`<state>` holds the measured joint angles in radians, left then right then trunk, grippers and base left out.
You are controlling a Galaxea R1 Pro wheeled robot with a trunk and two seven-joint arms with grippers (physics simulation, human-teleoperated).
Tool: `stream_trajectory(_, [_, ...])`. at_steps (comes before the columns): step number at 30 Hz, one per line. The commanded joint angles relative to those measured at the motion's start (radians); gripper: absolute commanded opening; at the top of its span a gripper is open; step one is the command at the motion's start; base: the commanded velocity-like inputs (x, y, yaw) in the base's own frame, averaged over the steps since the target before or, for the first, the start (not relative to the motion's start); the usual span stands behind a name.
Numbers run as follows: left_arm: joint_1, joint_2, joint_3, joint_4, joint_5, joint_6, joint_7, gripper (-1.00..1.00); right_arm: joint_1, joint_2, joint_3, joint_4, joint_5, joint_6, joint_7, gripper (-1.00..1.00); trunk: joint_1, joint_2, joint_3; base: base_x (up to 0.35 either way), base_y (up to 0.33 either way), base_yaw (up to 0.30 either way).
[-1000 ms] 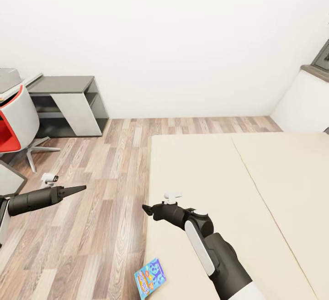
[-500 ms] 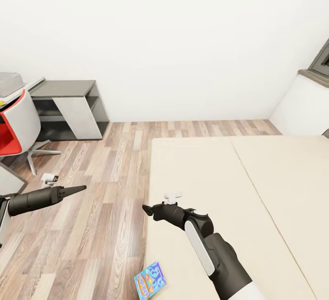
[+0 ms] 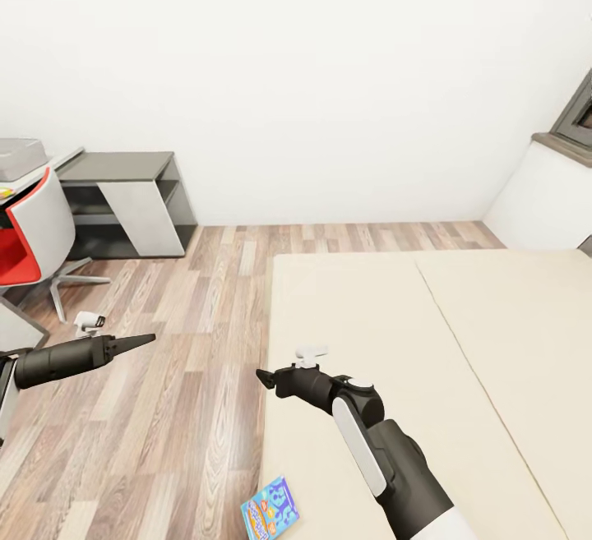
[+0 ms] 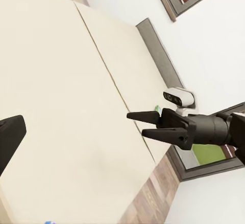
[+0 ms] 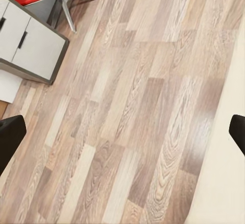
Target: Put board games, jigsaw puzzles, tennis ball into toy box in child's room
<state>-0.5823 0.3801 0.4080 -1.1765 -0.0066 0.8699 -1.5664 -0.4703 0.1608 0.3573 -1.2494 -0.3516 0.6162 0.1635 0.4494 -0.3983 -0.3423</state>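
A red chair and grey cabinet stand left. The left gripper is open; the right gripper is parted, empty. A blue board game overhangs the bed edge.

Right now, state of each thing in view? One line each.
blue board game: lying flat at the bed's near edge, ungripped.
bed: beige mattress in two sections, bare apart from that box and a green item.
toy box: on the table, contents hidden.
left gripper: over the floor, holding nothing, jaws open.
right gripper: open, empty, at the bed's edge.
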Motion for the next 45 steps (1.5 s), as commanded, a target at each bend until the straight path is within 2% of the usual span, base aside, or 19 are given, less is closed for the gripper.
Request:
stream_trajectory(1, [-0.001,0.0,0.0,0.0,-0.001,0.011,-0.004,1.0,-0.001,0.0,-0.001,-0.001,-0.001,0.005,0.002,1.0,0.001,-0.002,0.0,0.0,0.0,0.0])
stream_trajectory(45, [-0.001,-0.001,0.0,0.0,-0.001,0.011,-0.004,1.0,-0.001,0.0,-0.005,0.017,-0.001,-0.004,0.002,1.0,0.001,-0.002,0.072,0.0,0.0,0.0])
